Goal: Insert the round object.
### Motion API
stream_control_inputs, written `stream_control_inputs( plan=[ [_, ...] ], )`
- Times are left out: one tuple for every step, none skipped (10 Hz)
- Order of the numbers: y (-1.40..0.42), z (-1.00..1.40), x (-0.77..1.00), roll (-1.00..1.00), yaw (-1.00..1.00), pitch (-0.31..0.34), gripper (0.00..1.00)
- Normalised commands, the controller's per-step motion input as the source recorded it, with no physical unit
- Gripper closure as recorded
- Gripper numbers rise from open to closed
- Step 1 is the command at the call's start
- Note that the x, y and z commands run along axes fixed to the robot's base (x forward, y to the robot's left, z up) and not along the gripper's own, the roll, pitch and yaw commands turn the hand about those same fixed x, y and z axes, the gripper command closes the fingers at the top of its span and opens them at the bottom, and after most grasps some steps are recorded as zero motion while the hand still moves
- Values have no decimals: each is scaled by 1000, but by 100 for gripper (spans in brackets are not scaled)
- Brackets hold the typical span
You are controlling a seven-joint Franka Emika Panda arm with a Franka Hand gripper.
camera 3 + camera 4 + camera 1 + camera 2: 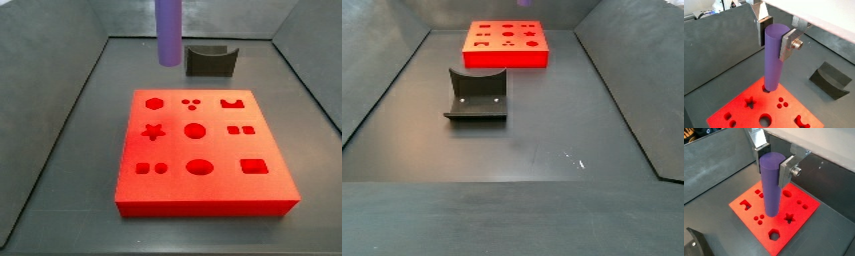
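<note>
My gripper [775, 40] is shut on the round object, a long smooth purple cylinder peg [773, 60], and grips it near its upper end in both wrist views [774, 165]. The peg [769, 188] hangs upright. In a side view the peg [168, 32] comes down from the top edge and ends well above the red block [201, 190]; the gripper itself is out of that frame. The red block [744, 107] lies below with several shaped holes, among them a round hole [195, 130]. The block also shows in the wrist view [801, 215] and in the far side view [506, 57], where the gripper is out of view and only the peg's lower tip shows at the top edge.
The dark fixture [210, 60] stands on the floor behind the red block, and it also shows in a side view [476, 95] and a wrist view [831, 79]. Grey walls slope up around the dark floor [516, 150].
</note>
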Motion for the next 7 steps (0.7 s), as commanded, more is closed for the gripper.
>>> stream_control_inputs(
  plan=[
    [-320, -591, 471, 160, 31, 0, 100],
    [-429, -643, 686, 141, 120, 0, 100],
    [-517, -509, 860, 31, 86, -6, 100],
    [-374, -440, 860, 66, 43, 0, 100],
    [-349, -297, 823, 131, 57, 3, 100],
    [-334, -269, 786, 147, 43, 34, 100],
    [-211, -254, 694, 83, 0, 34, 100]
  ],
)
